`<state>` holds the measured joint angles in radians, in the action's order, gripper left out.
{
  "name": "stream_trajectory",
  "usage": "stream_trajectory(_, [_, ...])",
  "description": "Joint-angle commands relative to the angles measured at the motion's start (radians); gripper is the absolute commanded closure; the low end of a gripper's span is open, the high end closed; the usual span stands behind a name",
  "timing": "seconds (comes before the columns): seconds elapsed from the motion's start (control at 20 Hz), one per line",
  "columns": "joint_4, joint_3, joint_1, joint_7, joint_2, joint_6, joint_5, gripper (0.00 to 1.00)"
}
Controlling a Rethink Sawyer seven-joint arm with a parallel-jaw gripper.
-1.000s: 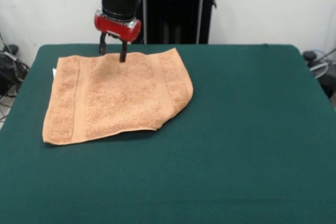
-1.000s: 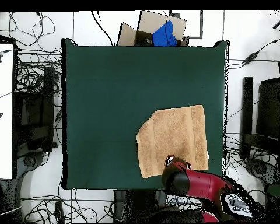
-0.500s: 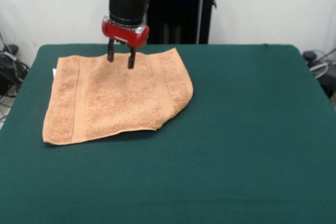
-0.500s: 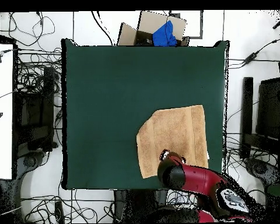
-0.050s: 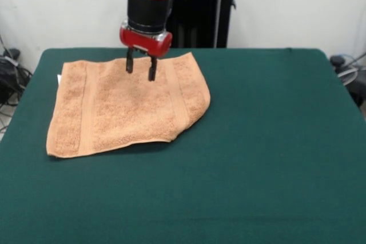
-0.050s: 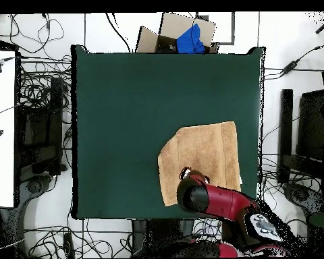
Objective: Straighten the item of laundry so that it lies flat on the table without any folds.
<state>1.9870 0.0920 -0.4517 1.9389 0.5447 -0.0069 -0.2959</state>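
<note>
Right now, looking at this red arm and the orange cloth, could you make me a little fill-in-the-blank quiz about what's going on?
1. The pincer hangs over the towel with its two fingers ____.
2. The towel lies on a table whose surface is dark ____.
3. In the front view, the towel's near right corner is ____ under, so it is not yet flat.
4. In the overhead view, a ____ cloth sits in the cardboard box beyond the table.

Missing words: open; green; folded; blue
</note>
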Motion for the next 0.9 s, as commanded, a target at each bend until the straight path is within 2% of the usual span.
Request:
stream_trajectory(0.05, [0.007,-0.115,0.047,0.198,-0.024,-0.002,0.087,0.0])
stream_trajectory(0.9, [-0.002,-0.099,0.085,0.211,-0.074,-0.08,0.127,0.0])
